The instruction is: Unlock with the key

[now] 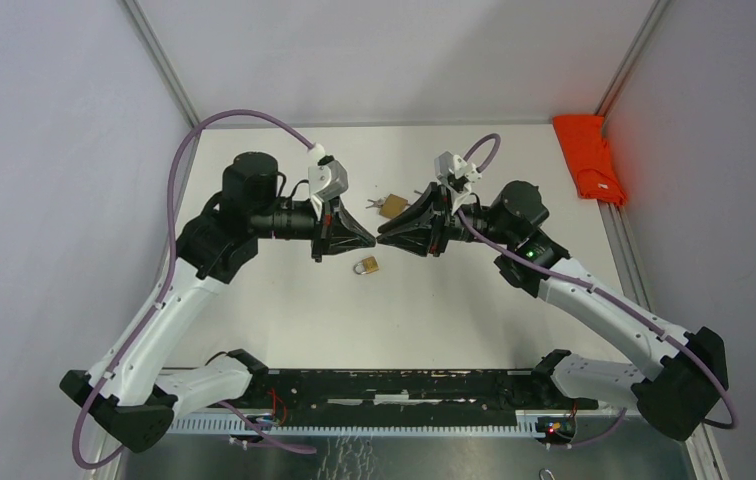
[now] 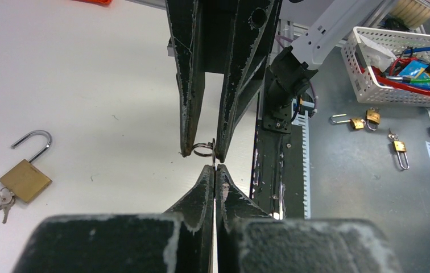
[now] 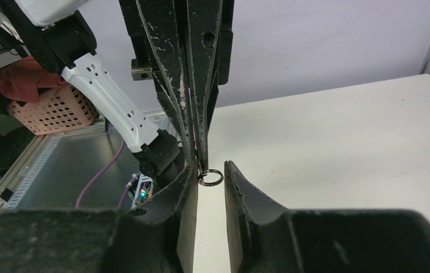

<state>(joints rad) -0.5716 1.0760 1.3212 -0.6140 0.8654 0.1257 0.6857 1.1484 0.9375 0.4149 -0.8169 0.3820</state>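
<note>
The key ring (image 2: 203, 149) hangs above the bench (image 2: 87, 85) where the two claw tips meet. The right claw (image 3: 210, 166) is still closing around the ring, one finger on each side. The left claw (image 2: 215, 169) is pressed together, its tip just under the ring. The key itself is hard to make out; a thin sliver at that tip may be it. Two padlocks lie on the bench: an open padlock (image 2: 25, 179) with a bunch of keys (image 2: 2, 203), and a small padlock (image 1: 367, 266).
</note>
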